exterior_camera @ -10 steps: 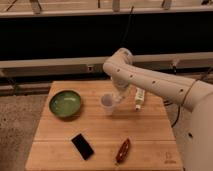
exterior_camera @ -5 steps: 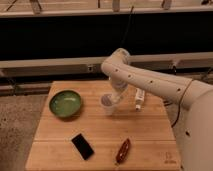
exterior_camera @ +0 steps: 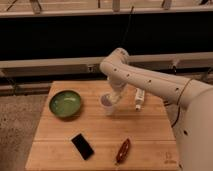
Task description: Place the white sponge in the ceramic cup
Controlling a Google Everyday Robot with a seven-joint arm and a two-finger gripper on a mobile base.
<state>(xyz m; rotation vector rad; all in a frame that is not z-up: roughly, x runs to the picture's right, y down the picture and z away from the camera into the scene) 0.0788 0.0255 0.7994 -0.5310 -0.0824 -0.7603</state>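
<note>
Hanging directly above the ceramic cup point(exterior_camera: 108, 105), the gripper point(exterior_camera: 113, 99) has its fingers closed. The white sponge is not visible; I judge it sits between them, so release must go straight down.

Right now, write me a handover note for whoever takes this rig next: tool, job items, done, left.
Tool: shut, down over the cup at mid-table; whether it holds anything cannot be seen.
Cup: upright on the wooden table, right of the green bowl, partly hidden by the arm.
Sponge: not visible on the table; it may be in the tool or already in the cup.
Also there: white tube right of the cup, black phone and a reddish-brown item near the front.
Done: arm brought to the cup.
Left: confirm the sponge is in, then pull back.
</note>
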